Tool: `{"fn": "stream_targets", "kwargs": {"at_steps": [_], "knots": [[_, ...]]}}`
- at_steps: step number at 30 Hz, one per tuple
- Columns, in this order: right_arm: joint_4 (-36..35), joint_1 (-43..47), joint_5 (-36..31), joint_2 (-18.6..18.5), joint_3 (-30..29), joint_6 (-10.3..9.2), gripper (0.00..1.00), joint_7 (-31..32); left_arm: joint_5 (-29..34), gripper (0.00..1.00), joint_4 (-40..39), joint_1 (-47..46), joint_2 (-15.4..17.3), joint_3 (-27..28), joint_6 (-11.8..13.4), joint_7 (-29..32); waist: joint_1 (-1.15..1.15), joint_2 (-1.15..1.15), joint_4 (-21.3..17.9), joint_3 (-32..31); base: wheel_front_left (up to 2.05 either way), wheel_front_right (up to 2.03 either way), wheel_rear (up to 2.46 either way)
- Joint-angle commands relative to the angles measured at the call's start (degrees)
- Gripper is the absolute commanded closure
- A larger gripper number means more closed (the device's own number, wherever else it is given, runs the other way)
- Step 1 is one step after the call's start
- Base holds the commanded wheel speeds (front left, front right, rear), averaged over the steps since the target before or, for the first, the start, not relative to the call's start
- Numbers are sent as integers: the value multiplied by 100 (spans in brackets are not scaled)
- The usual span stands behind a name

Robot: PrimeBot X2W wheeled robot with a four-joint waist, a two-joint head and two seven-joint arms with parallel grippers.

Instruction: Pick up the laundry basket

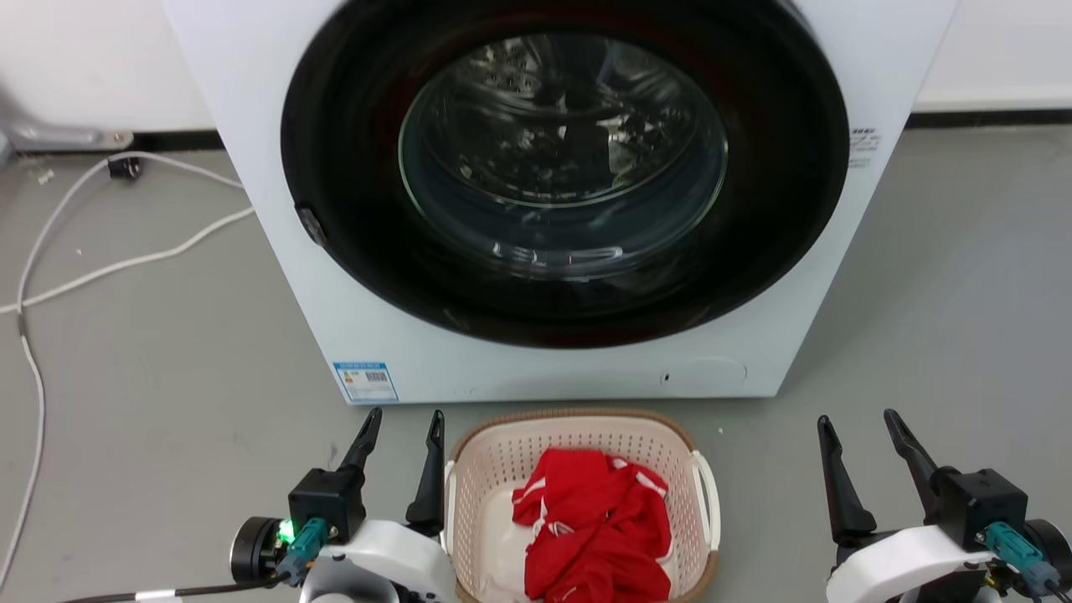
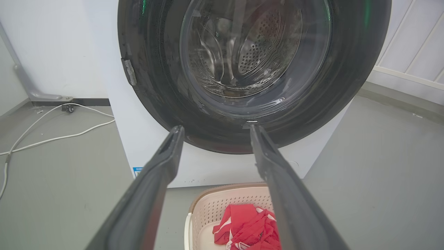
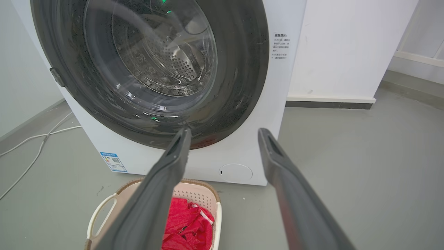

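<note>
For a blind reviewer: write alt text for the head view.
A cream laundry basket holding red cloth sits on the floor before a white washing machine. The left gripper and right gripper flank it, fingers open.

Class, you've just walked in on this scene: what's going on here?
A two-armed robot faces a white washing machine. The laundry basket, holding a red garment, sits on the grey floor in front of it. The left end effector is open close beside the basket's left handle. The right end effector is open too, well apart from the basket. Neither holds anything, so the basket is not yet picked up.
</note>
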Motion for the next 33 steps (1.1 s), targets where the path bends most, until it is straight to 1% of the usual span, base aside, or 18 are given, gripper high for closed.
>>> {"fn": "stream_targets", "kwargs": {"at_steps": [1, 5, 10, 17, 26, 28, 29, 33], "knots": [[30, -60, 26, 6, 1, -2, 0, -12, 14, 0, 22, -102, -1, 19, 31, -14, 0, 0, -19, 171, 0, 0, 0], [161, -219, 57, 5, 6, -2, 0, 27, -29, 0, 175, -229, -1, 42, 51, -14, 0, 0, -67, 569, 0, 0, 0], [469, -515, 100, 5, 43, -2, 0, -23, -91, 0, 517, -512, -1, 26, 66, -13, 0, 0, -132, 1210, 0, 0, 0], [1085, -1108, 114, 4, 135, -2, 0, -68, -218, 0, 1160, -1130, 0, 37, 9, -14, 0, 0, -190, 2150, 0, 0, 0], [2041, -2098, 82, 4, 227, -2, 0, -189, -351, 0, 2191, -2169, 2, 260, -203, -13, 0, 0, -226, 3234, 0, 0, 0], [2309, -2347, 44, 5, 279, -2, 0, -194, -374, 0, 2471, -2399, 16, 311, -256, -14, 0, 0, -238, 3411, 0, 0, 0], [2309, -2347, 44, 5, 279, -2, 0, -194, -374, 0, 2471, -2399, 16, 311, -256, -14, 0, 0, -238, 3411, 0, 0, 0], [2890, -2881, 79, 4, 435, -2, 0, -230, -446, 0, 3073, -2900, 83, 378, -360, -14, 0, 0, -262, 3757, 0, 0, 0]]}}
